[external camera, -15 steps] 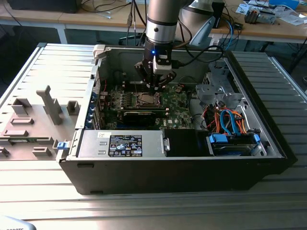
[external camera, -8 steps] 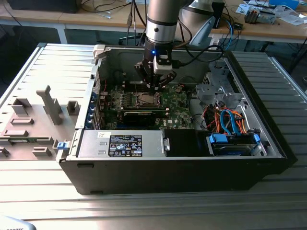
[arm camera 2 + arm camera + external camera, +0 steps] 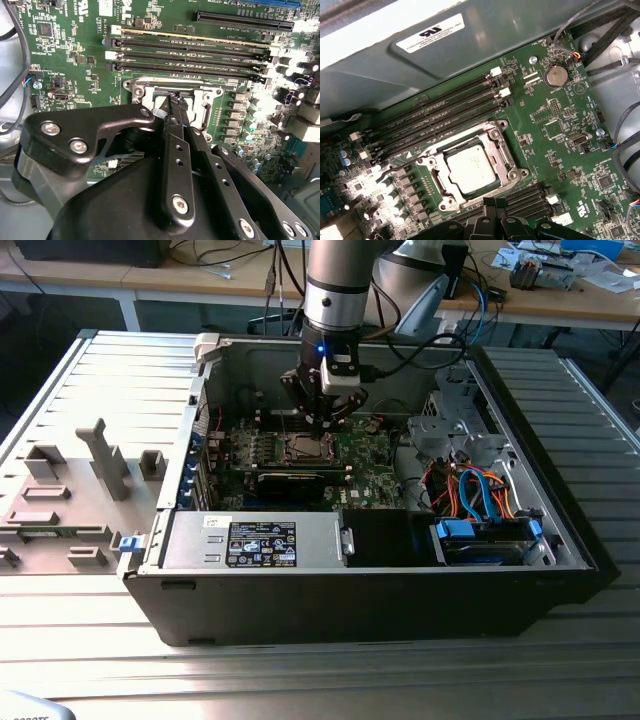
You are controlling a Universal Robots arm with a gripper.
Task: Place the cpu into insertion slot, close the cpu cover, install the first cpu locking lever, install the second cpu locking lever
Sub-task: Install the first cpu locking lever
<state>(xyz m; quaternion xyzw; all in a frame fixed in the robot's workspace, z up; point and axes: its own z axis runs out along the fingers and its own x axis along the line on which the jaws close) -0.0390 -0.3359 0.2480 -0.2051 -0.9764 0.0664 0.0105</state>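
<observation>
The cpu (image 3: 470, 168), a silver-grey square, lies flat in the insertion slot (image 3: 493, 132) on the green motherboard (image 3: 555, 130). The cpu cover (image 3: 504, 156), a silvery frame, lies down around it with the chip showing through its window. My gripper (image 3: 489, 201) hangs at the socket's edge with both black fingers pressed together. In the second wrist view the gripper (image 3: 172, 101) tips sit right over the insertion slot (image 3: 202, 99), hiding the chip; a thin silvery piece shows beside them. In the exterior view the gripper (image 3: 325, 418) stands just above the insertion slot (image 3: 305, 447) inside the open case.
Long black memory slots (image 3: 440, 115) run beside the socket. A coin battery (image 3: 555, 76) and cables (image 3: 620, 45) lie farther along the board. The case wall (image 3: 205, 410), a power supply (image 3: 260, 543) and drive bay with orange and blue cables (image 3: 480, 500) surround the board.
</observation>
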